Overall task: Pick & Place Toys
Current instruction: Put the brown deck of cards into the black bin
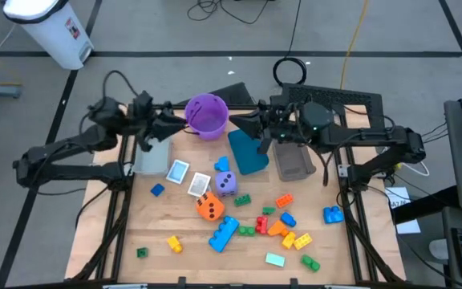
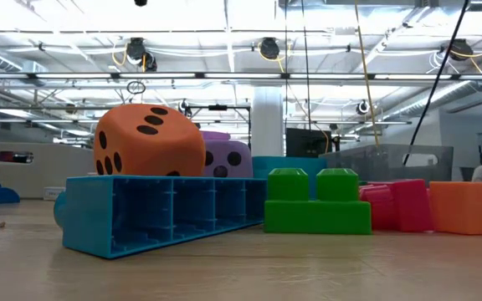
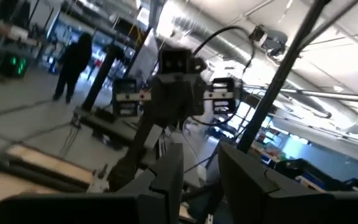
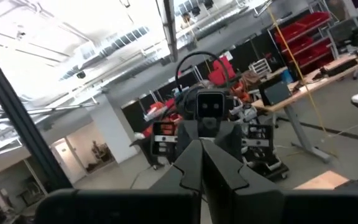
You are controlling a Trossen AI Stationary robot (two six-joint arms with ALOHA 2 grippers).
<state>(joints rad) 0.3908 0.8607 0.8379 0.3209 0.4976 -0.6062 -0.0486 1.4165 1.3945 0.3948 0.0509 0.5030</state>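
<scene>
High view showed both arms raised at the table's far edge — left gripper point(image 1: 175, 122) slightly parted and empty, right gripper point(image 1: 241, 123) closed on nothing. Toys point(image 1: 239, 218) lay scattered mid-table; you needed jaws opened wide before descending.

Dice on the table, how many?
2: orange die near the table's middle, purple die just behind it toward the teal bin. Others could be hidden inside the bins.
</scene>
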